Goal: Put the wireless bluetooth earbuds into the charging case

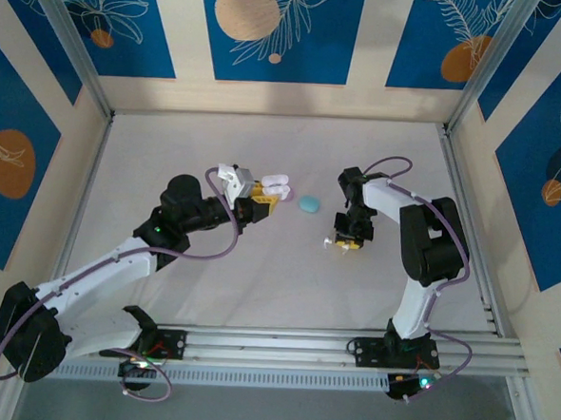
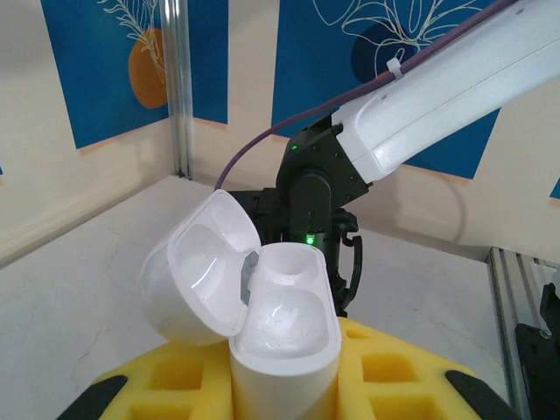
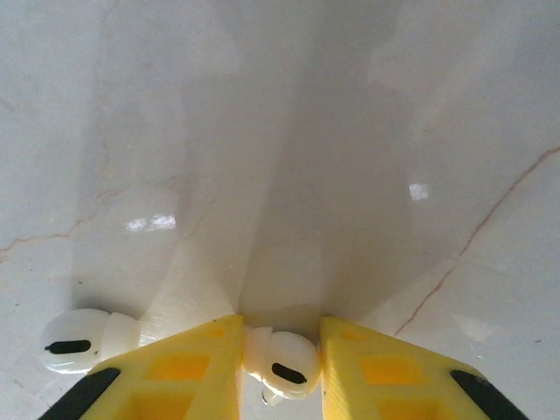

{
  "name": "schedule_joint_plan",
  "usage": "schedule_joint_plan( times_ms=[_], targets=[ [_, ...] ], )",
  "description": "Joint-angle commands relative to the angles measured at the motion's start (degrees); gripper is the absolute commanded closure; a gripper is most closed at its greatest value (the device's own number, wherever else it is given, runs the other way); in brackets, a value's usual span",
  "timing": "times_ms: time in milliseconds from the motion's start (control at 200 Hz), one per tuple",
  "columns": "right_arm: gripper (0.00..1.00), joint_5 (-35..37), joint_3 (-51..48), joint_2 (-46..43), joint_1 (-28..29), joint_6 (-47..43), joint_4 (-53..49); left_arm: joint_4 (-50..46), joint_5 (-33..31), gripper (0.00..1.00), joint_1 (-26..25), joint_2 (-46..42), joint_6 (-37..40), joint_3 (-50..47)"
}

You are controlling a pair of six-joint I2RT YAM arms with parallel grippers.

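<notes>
Now left tool (image 2: pixel 284 389) grips case (image 2: pixel 284 324), right tool (image 3: pixel 280 337) an earbud (image 3: pixel 287 367).

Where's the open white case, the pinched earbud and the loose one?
open white case (image 2: pixel 284 363): left wrist view, body front.
pinched earbud (image 3: pixel 282 357): right wrist view, rounded head.
loose earbud (image 3: pixel 87 339): right wrist view, white shell.

We see a glossy white case (image 2: pixel 262 306) and yellow foam pads (image 2: pixel 385 367). A white earbud (image 3: pixel 282 366) and its twin (image 3: pixel 83 341) at nine o'clock bear black slots. The walls (image 1: pixel 272 29) show blue panels with white leaf outlines and orange discs; the table (image 3: pixel 350 131) is white, faintly brown-veined.
</notes>
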Motion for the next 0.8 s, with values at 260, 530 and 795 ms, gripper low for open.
schedule_joint_plan(
  times_ms=[260, 530, 795],
  targets=[
    [0.74, 0.2, 1.3, -12.2, 2.3, -2.5, 0.2, 1.8, -0.4, 0.76, -0.5, 0.3, 0.5, 0.0],
    [0.74, 4.2, 2.6, -29.0, 10.6, -8.7, 10.3, 6.0, 1.5, 0.77, -0.7, 3.5, -1.2, 0.0],
    [0.74, 12.9, 6.0, -38.4, 19.3, -15.7, 18.0, 7.5, 0.0, 0.77, -1.4, 4.2, -2.1, -0.5]
  ],
)
